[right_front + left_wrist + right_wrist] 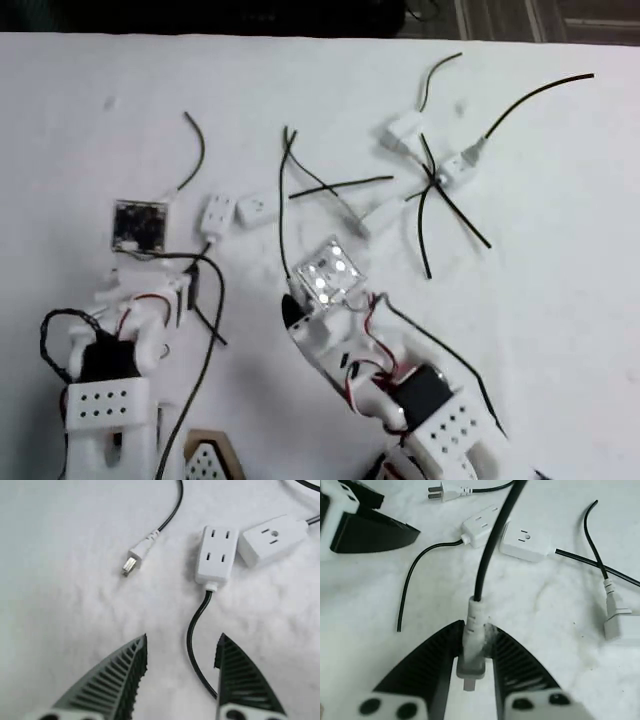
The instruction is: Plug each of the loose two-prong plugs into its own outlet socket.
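Note:
My right gripper (475,628) is shut on a white two-prong plug (471,650), whose black cord (492,540) runs away over the table. Beyond it lie a white double-outlet socket (481,525) and a white socket block (524,541), side by side. My left gripper (182,652) is open just above the cloth, with the double-outlet socket's (216,552) black cord (192,635) between its fingers. A loose white plug (136,560) lies beside that socket, and the socket block (272,534) is on its other side. In the high view the two sockets (218,212) (252,208) sit left of centre.
Several more white plugs with black cords (405,130) (462,165) lie tangled at the back right of the white cloth (560,260). An angled white plug (617,622) rests near my right gripper. The other arm's black fingers (367,527) are close to the sockets.

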`<state>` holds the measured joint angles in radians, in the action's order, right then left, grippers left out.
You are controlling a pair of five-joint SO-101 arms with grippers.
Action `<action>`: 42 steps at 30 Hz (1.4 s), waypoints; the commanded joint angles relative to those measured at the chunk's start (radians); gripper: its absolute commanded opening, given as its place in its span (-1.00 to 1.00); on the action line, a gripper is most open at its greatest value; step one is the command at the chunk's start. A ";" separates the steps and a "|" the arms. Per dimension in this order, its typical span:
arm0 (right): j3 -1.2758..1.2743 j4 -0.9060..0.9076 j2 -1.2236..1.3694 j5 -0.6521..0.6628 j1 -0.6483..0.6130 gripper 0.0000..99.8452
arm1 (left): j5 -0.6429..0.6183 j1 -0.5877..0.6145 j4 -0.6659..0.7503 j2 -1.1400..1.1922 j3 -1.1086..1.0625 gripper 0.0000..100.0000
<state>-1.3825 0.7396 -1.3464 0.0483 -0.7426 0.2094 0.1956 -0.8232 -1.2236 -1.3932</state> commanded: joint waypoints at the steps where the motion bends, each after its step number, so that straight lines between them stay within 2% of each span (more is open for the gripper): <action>1: -0.031 -0.021 -0.097 -0.032 -0.007 -0.96 | 0.060 -0.113 0.018 -0.012 0.014 -0.54; 10: -0.135 -0.015 -0.243 -0.037 -0.104 -0.96 | 0.092 -0.340 0.009 -0.012 0.094 -0.55; 17: -0.157 -0.013 -0.265 -0.029 -0.099 -0.97 | 0.095 -0.579 0.005 -0.012 0.106 -0.77; 22: -0.157 0.007 -0.265 -0.028 -0.099 -0.97 | 0.097 -0.644 -0.083 -0.012 0.155 -0.77; 27: -0.157 0.007 -0.265 -0.028 -0.099 -0.97 | 0.097 -0.644 -0.190 -0.012 0.252 -0.77; 33: -0.157 0.007 -0.265 -0.028 -0.097 -0.97 | 0.092 -0.593 -0.216 -0.012 0.265 -0.77; 36: -0.157 0.007 -0.265 -0.028 -0.085 -0.97 | 0.095 -0.481 -0.218 -0.012 0.308 -0.76; 39: -0.157 0.002 -0.271 -0.028 -0.054 -0.97 | 0.095 -0.308 -0.210 -0.012 0.379 -0.74; 42: -0.152 -0.001 -0.271 -0.028 -0.025 -0.97 | 0.091 -0.143 -0.216 -0.005 0.431 -0.60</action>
<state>-1.5466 0.7442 -1.5980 0.0192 -0.8025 0.3000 -0.1511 -1.0380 -1.2252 -1.0572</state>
